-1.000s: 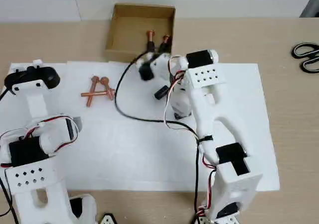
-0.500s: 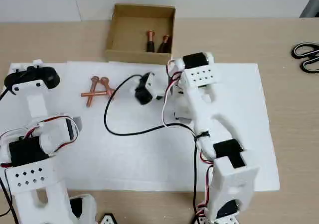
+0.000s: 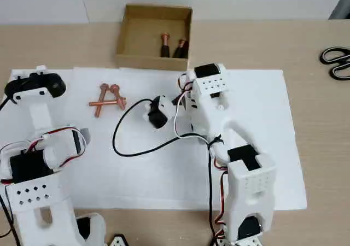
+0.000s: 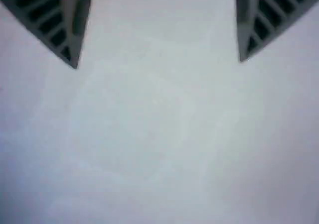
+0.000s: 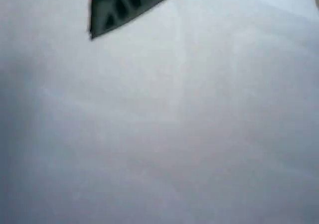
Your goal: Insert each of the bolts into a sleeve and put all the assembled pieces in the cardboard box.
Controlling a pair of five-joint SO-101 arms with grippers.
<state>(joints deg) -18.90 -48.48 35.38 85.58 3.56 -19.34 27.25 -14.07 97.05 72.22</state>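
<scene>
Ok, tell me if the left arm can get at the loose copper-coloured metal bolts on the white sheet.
Probably yes. The copper-coloured metal bolts lie on open white sheet near the left arm, with nothing between them, and its jaws stand open.

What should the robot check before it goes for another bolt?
1. Bolts left to pick: ok. Three bolts lie on the sheet.
2. Bolts far enough apart to grab just one: not ok. They cross and touch each other.
3. Left fingers open and empty: ok. They are spread over bare sheet.
4. Right arm clear of the box: ok. It is over the sheet, beside the box.
5. Room in the box: ok. Two pieces sit at one side, and the rest of the floor is bare.
6. A free sleeve ready for the bolt: cannot tell.
</scene>
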